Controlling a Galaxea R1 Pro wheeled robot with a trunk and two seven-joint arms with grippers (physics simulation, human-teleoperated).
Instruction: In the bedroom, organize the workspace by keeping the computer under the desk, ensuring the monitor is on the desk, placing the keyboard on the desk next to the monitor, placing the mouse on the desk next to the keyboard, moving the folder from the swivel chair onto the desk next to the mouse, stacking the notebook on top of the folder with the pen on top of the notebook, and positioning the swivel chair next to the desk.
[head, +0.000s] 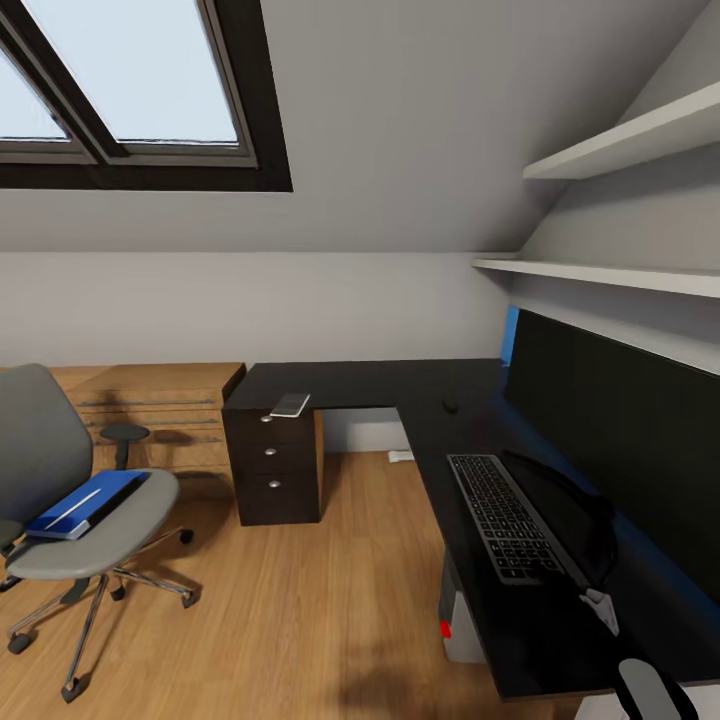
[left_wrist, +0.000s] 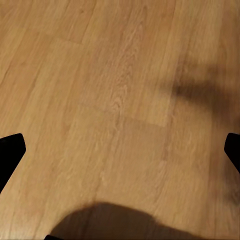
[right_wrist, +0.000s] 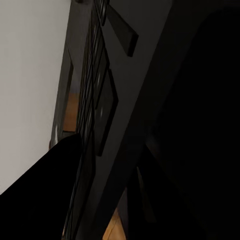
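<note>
The grey swivel chair (head: 60, 500) stands on the floor at left, apart from the desk (head: 400, 385). The blue folder (head: 90, 503) lies on its seat; a thin white line crosses it, and I cannot tell if that is the pen. On the black desk are the monitor (head: 630, 440), the keyboard (head: 505, 515), the small mouse (head: 450, 405) and a pale notebook (head: 290, 405) over the drawers. The computer (head: 458, 615) sits under the desk. My right gripper (head: 600, 602) has the keyboard's near end between its fingers, keys (right_wrist: 102, 112) close before it. My left gripper (left_wrist: 120, 150) hangs open over the floor.
A low light-wood cabinet (head: 150, 400) stands behind the chair, against the wall. Black drawers (head: 275, 470) hold up the desk's left end. Two white shelves (head: 610, 145) jut out above the monitor. A small white object (head: 400, 456) lies on the floor under the desk.
</note>
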